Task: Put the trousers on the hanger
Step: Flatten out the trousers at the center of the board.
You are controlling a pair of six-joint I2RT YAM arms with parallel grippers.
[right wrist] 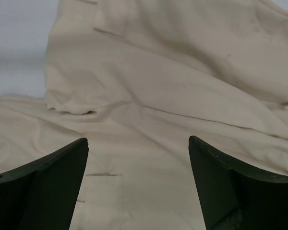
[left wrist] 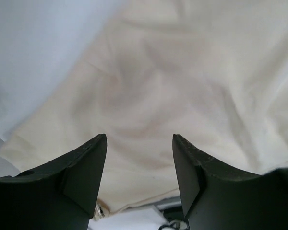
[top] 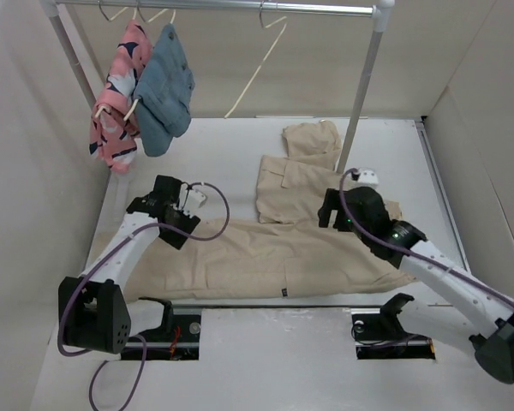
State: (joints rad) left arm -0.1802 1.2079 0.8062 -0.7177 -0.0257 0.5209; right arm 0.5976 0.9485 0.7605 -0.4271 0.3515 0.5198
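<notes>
The beige trousers (top: 265, 257) lie spread across the table, one leg running left to right and the other folded back toward the rail's right post. The bare cream hanger (top: 259, 68) hangs tilted from the rail, far above and behind them. My left gripper (top: 178, 228) hovers over the left part of the trousers (left wrist: 182, 86), open (left wrist: 139, 143), with nothing between its fingers. My right gripper (top: 332, 216) is well above the waist area near a pocket seam (right wrist: 103, 175), also open (right wrist: 138, 143) and holding nothing.
A pink patterned garment (top: 116, 94) and a blue-grey garment (top: 164, 90) hang on hangers at the rail's (top: 240, 7) left end. The rail's right post (top: 360, 94) stands at the edge of the folded leg. White walls enclose the table on both sides.
</notes>
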